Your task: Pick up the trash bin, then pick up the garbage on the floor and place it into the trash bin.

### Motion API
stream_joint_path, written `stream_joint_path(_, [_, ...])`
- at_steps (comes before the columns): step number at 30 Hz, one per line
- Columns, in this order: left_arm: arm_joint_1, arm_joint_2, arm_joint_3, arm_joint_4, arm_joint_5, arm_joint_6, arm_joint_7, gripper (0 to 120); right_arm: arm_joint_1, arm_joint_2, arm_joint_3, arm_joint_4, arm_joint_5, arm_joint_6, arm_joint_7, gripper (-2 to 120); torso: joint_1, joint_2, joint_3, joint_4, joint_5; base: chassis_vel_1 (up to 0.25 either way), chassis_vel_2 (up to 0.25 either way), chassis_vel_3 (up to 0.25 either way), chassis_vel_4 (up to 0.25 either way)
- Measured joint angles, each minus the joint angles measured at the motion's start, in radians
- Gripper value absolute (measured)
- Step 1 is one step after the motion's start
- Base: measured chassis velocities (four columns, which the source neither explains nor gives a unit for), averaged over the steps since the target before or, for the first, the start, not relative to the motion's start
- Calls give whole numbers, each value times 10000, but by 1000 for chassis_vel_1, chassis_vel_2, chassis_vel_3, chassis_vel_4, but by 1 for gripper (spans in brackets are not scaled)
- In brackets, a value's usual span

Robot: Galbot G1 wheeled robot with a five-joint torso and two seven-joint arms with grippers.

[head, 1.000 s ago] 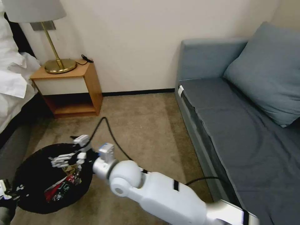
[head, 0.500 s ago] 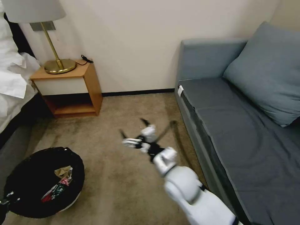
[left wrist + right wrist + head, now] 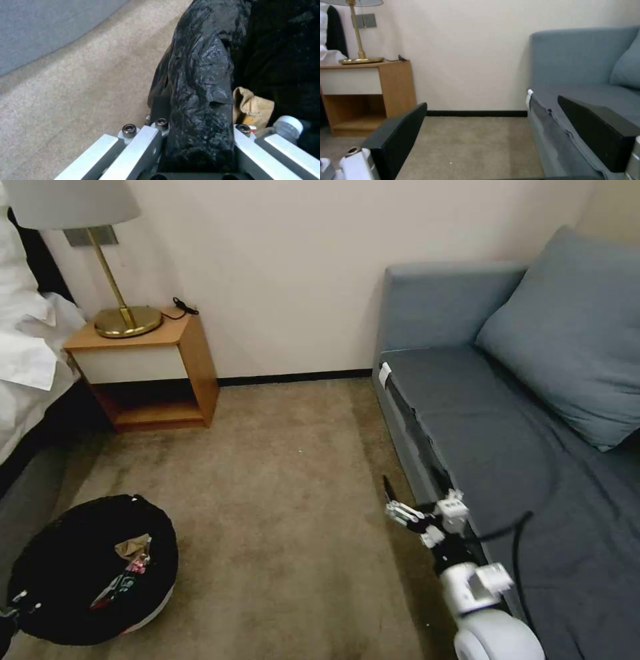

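The trash bin, a wide low round one lined with a crinkly black bag, is at the lower left of the head view. Garbage lies inside it: a brown crumpled paper bag and a red-and-white packet. My left gripper is shut on the bin's rim. The left wrist view has the paper bag and a clear bottle's white cap just inside that rim. My right gripper hangs low beside the sofa's front edge, open, with nothing between its black fingers.
A grey-blue sofa with a cushion runs along the right. A wooden nightstand with a brass lamp stands by the far wall, beside a bed with white linen. Beige carpet covers the floor.
My right arm swung from above the bin across the carpet to the sofa's front edge, gripper open and empty. The bin stayed at lower left in my left gripper.
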Motion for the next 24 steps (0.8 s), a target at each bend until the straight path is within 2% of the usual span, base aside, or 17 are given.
stream_joint_path(9, [-210,114,-197,695,-343,-2,-251,2,53,6,-65,-1,2,2,0,100,1,0,1,0,-1,0,0,0,0])
stream_joint_path(12, [-291,137,-88,1171,-395,-2,-277,2,76,5,-87,-9,9,-11,1,100,0,0,1,2,-3,0,0,0,0])
stream_joint_path(18, [-452,64,63,1476,-274,-4,-507,2,97,3,-108,-24,24,-30,3,100,0,0,1,-1,-3,0,0,0,0])
stream_joint_path(21, [-422,86,38,1579,-142,-11,-493,14,105,2,-118,-29,30,-38,4,100,0,-1,1,0,-3,0,0,0,0])
stream_joint_path(22, [-422,86,38,1579,-142,-11,-493,14,105,2,-118,-29,30,-38,4,100,0,-1,1,0,-3,0,0,0,0])
stream_joint_path(24, [-352,109,-8,1565,-42,-11,-413,24,111,3,-125,-32,33,-42,6,100,1,0,1,0,-2,0,0,0,0])
